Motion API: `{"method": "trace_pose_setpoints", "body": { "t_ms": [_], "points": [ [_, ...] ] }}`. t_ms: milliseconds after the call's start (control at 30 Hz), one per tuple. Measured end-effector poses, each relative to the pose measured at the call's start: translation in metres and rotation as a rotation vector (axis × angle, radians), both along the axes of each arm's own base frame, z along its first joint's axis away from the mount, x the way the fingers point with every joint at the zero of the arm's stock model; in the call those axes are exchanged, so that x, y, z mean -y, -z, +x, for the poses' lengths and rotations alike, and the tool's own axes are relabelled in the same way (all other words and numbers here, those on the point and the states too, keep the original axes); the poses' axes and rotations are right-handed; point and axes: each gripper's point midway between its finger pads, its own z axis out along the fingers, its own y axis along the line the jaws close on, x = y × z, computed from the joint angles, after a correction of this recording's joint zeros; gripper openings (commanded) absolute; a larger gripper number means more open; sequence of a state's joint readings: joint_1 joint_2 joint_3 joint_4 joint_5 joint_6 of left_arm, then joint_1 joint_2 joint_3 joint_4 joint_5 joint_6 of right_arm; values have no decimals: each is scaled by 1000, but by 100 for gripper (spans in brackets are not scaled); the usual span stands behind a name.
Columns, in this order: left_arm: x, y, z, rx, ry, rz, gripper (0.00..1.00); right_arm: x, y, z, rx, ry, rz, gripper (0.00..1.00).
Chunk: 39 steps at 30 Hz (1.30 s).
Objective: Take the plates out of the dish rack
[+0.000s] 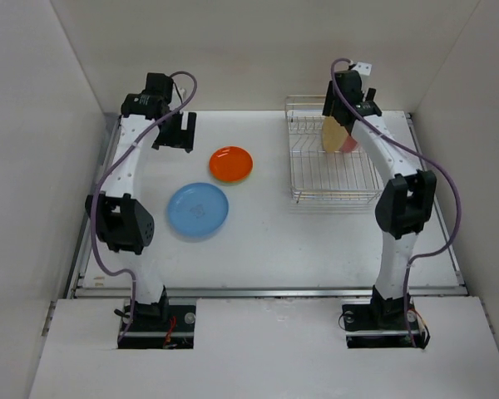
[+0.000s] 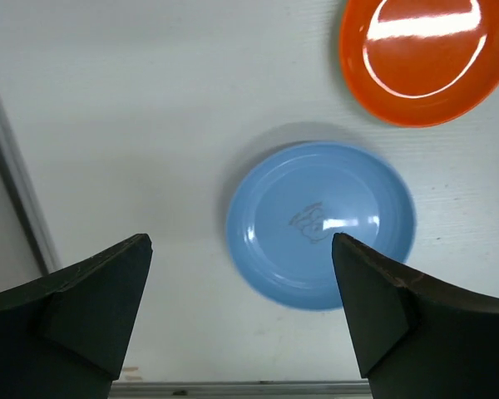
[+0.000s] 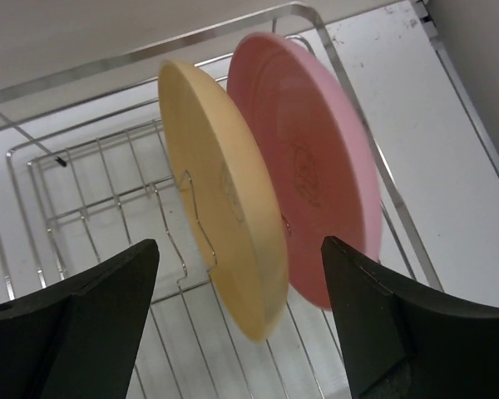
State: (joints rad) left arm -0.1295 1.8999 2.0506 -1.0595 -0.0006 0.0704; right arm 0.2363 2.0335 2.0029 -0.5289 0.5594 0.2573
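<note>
Rack w/ tan plate, pink plate — upright

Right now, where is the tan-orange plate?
The tan-orange plate stands on edge in the dish rack, at the far right of the table in the top view, immediately left of the pink plate.

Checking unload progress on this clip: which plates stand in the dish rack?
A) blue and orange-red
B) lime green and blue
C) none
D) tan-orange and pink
D: the tan-orange plate and pink plate stand on edge in the dish rack, while the blue plate and orange-red plate lie flat on the table.
</note>
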Motion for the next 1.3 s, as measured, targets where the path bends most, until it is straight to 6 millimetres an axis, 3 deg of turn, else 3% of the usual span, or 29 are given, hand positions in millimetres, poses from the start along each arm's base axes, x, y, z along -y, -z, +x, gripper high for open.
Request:
{"method": "trace_pose_setpoints", "body": {
  "t_ms": [100,200,233,367,467,567,633,833,933,1033,1133,1233,1300],
  "points": [
    [-13,-2,-16,-4,-19,46,88,2,34,14,-54,12,-20,83],
    [-19,14,-26,-61,-23,62,88,3,57,19,-101,9,-48,63],
    [-21,20,-30,-85,-24,65,88,4,62,19,-112,9,-58,44],
    [-23,31,-43,-145,-17,68,88,9,60,18,-118,5,-100,16],
    [-20,30,-46,-152,-6,50,88,17,55,11,-127,8,-152,1],
    [-17,27,-51,-161,6,33,88,16,37,2,-109,14,-193,0],
    [-16,25,-53,-166,10,26,88,15,15,-5,-77,26,-222,0],
    [-13,15,-56,-157,20,10,88,26,-77,-33,64,111,-300,0],
    [-16,6,-60,-136,16,21,88,23,-125,-57,144,133,-318,0],
    [-33,-8,-64,-78,-31,99,95,-14,-162,-80,236,-5,-258,0],
    [-64,-20,-73,-8,-123,236,100,-87,-178,-104,307,-305,-128,0],
    [-100,-24,-85,28,-234,346,100,-179,-166,-123,316,-655,47,0],
    [-126,-20,-94,20,-311,395,100,-241,-135,-132,260,-878,172,0]
  ]
}}
